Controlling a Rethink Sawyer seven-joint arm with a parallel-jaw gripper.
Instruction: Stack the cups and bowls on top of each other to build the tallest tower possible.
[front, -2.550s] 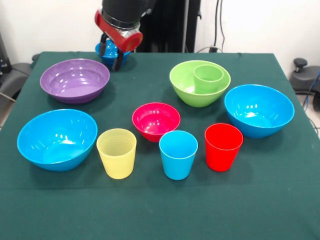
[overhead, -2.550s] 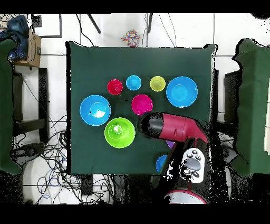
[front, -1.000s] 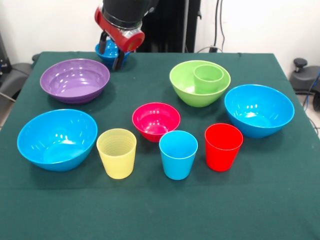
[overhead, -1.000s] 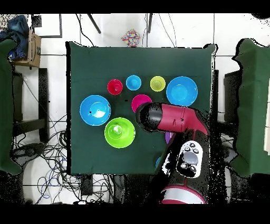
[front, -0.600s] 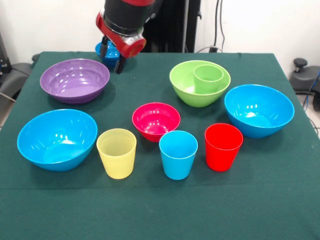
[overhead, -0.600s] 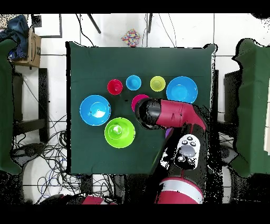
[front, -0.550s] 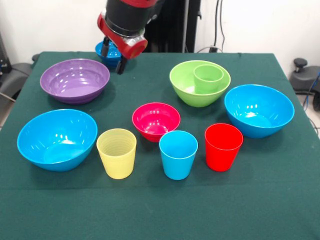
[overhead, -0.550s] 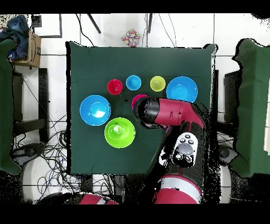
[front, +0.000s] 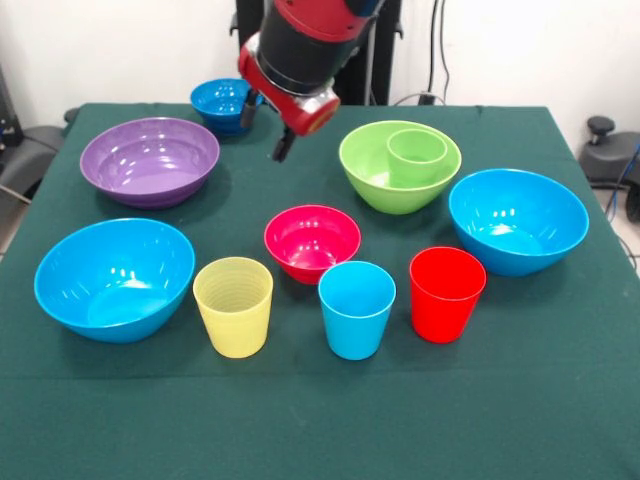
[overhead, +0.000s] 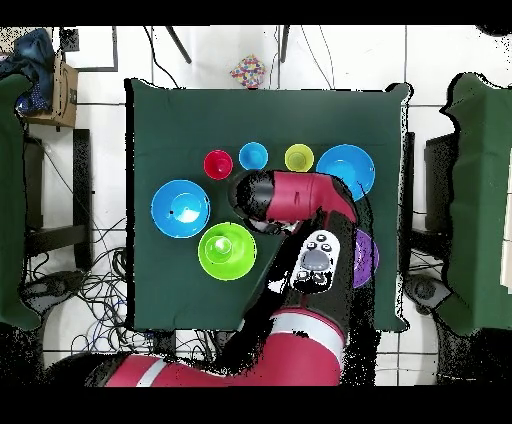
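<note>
My gripper (front: 265, 130) is open and empty. It hangs above the cloth between the small dark blue bowl (front: 222, 100) and the large lime-green bowl (front: 372, 178), which holds the green cup (front: 417, 155). The purple bowl (front: 150, 158) is at the left and the pink-red bowl (front: 312, 240) in the middle. Light blue bowls sit at the left (front: 114, 278) and right (front: 518, 220). The yellow cup (front: 233, 305), light blue cup (front: 356, 308) and red cup (front: 446, 293) stand upright in the front row. In the overhead view the arm (overhead: 300, 195) hides the gripper and the pink-red bowl.
The green tablecloth (front: 560, 400) covers the whole table. In the overhead view the lime-green bowl (overhead: 240, 262) with the green cup (overhead: 224, 244) lies left of the arm, and part of the purple bowl (overhead: 366, 258) shows to its right.
My gripper has left the small dark blue bowl and swung to the picture's right in the front view, toward the lime-green bowl. The dark blue bowl stays in place.
</note>
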